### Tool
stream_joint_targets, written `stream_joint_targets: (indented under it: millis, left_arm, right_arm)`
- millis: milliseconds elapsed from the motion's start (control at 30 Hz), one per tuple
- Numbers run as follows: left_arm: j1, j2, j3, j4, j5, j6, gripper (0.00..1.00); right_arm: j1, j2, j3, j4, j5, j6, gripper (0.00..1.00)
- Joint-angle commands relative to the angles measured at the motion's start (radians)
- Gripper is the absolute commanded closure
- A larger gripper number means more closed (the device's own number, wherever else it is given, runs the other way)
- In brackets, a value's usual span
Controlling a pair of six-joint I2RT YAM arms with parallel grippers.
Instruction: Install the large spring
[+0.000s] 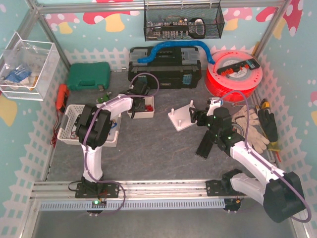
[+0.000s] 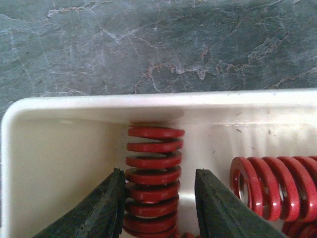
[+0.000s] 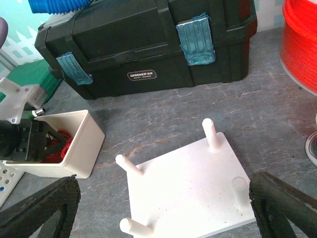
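**Spring pickup, wrist and overhead views.** Around the work I see a black plastic toolbox (image 3: 143,54) with teal latches, a blue corrugated hose (image 1: 173,48) lying across its lid, a red filament spool (image 1: 233,74), a green plastic case (image 1: 89,75), a white slotted basket (image 1: 74,124) and a pair of pale work gloves (image 1: 250,129). All of these stand behind or to the sides of the two grippers. The small white plastic bin (image 2: 64,106) sits near the toolbox front, and from above my left wrist covers part of it. Inside, the large red coil spring (image 2: 154,146) rests with one end against the far wall, its other end cut off by the frame edge. Further red springs (image 2: 272,186) lie on their sides beside it, only partly in view. My left gripper (image 2: 158,172) reaches down into the bin, jaws apart and straddling that spring. One pad (image 2: 106,208) touches the coils and the other shows a sliver of gap, so nothing is clamped. My right gripper (image 3: 163,198) hovers over the white four-peg plate (image 3: 188,183), jaws spread wide.
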Motion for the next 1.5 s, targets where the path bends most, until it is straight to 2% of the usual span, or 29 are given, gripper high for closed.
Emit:
stream_joint_targets:
  millis: [0,133,333,533,967,1100,1233,1467]
  left_arm:
    - [0.005,0.032,0.002,0.03,0.023,-0.02,0.56]
    - [0.005,0.05,-0.007,0.042,0.023,-0.017,0.56]
    - [0.006,0.049,-0.009,0.056,0.024,-0.007,0.61]
    - [0.006,0.026,-0.01,0.077,0.028,0.008,0.75]
    - [0.003,-0.229,-0.079,0.253,0.077,0.066,0.9]
    - [-0.011,-0.353,-0.185,0.375,0.132,0.084,0.9]
    - [-0.051,-0.498,-0.369,0.573,0.216,0.122,0.91]
    - [-0.235,-0.717,-0.777,1.044,0.235,0.343,0.91]
  right_arm:
    - [0.004,-0.019,-0.015,0.03,0.011,-0.011,0.07]
    - [0.004,-0.022,-0.015,0.03,0.01,-0.011,0.07]
    - [0.004,-0.025,-0.017,0.031,0.014,-0.012,0.07]
    - [0.004,-0.027,-0.014,0.03,0.014,-0.014,0.07]
    - [0.004,0.004,0.031,-0.002,-0.105,0.01,0.1]
    - [0.004,0.028,0.09,-0.071,-0.151,-0.002,0.11]
    - [0.004,0.046,0.158,-0.169,-0.192,-0.029,0.12]
    - [0.004,0.053,0.272,-0.302,-0.371,-0.121,0.17]
